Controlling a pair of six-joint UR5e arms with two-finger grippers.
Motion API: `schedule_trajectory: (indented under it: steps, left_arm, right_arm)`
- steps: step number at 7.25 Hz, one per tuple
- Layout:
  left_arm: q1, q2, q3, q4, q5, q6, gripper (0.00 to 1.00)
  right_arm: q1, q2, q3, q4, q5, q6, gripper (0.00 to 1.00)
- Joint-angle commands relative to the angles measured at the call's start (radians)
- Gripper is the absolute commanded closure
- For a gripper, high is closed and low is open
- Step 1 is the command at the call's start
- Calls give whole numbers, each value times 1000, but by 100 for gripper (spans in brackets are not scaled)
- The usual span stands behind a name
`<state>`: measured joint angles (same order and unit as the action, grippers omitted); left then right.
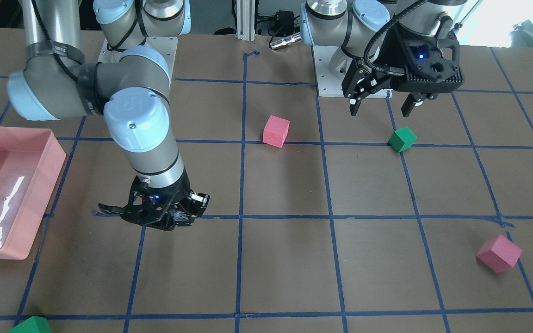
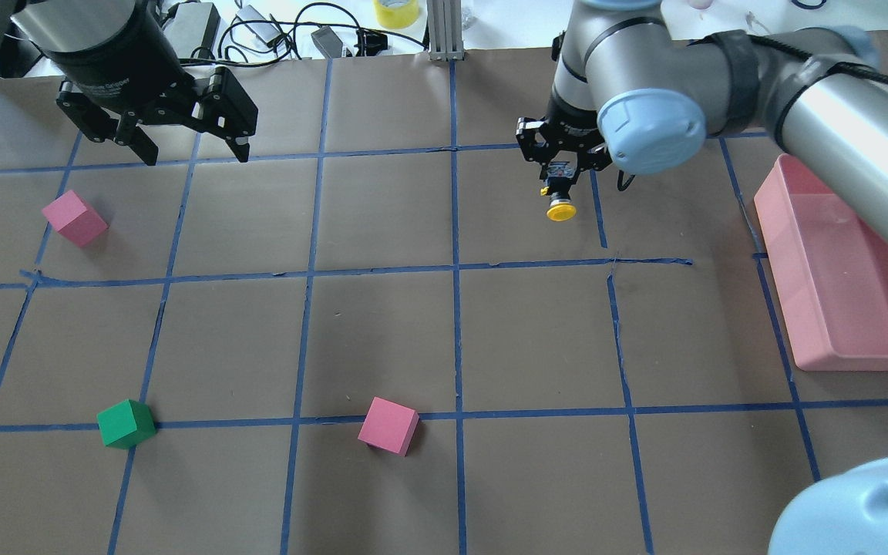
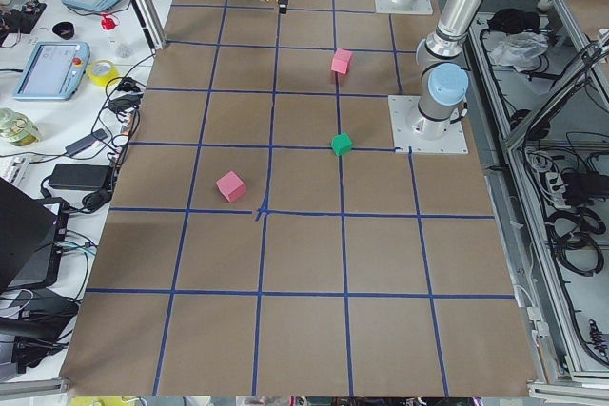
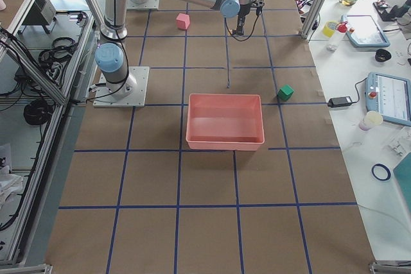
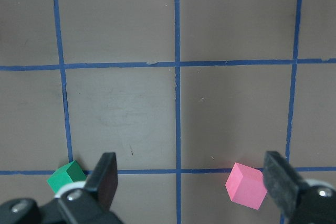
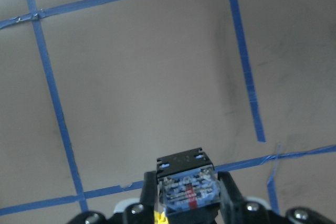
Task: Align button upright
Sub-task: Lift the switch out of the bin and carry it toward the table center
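Note:
The button (image 2: pixel 561 202) sits between the fingers of my right gripper (image 2: pixel 560 183), which is shut on it. Its yellow cap (image 2: pixel 562 211) sticks out below the fingers in the overhead view. In the right wrist view the silvery-blue terminal base (image 6: pixel 186 187) faces the camera between the two fingers, with a sliver of yellow beside it. The button is clear of the table. In the front view the right gripper (image 1: pixel 164 210) hangs well above the table and hides the button. My left gripper (image 2: pixel 190 146) is open and empty, high over the far left of the table.
A pink tray (image 2: pixel 837 308) stands at the right. One pink cube (image 2: pixel 74 218) lies at the left, another pink cube (image 2: pixel 388 425) in the near middle and a green cube (image 2: pixel 126 423) at the near left. Another green cube (image 1: pixel 30 325) lies past the tray.

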<state>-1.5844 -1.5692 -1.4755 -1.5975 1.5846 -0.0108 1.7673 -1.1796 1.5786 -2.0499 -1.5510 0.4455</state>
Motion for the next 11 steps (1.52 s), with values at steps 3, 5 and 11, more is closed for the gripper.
schedule_trajectory:
  steps: [3, 5, 11]
  left_arm:
    - [0, 0, 0, 4, 0, -6, 0]
    - [0, -3, -2, 25, 0, -3, 0]
    - [0, -3, -15, 47, 0, -2, 0]
  right_arm:
    - [147, 124, 7, -153, 0, 159, 100]
    - [184, 164, 8, -191, -1, 156, 100]
    - [185, 179, 26, -197, 0, 150, 100]
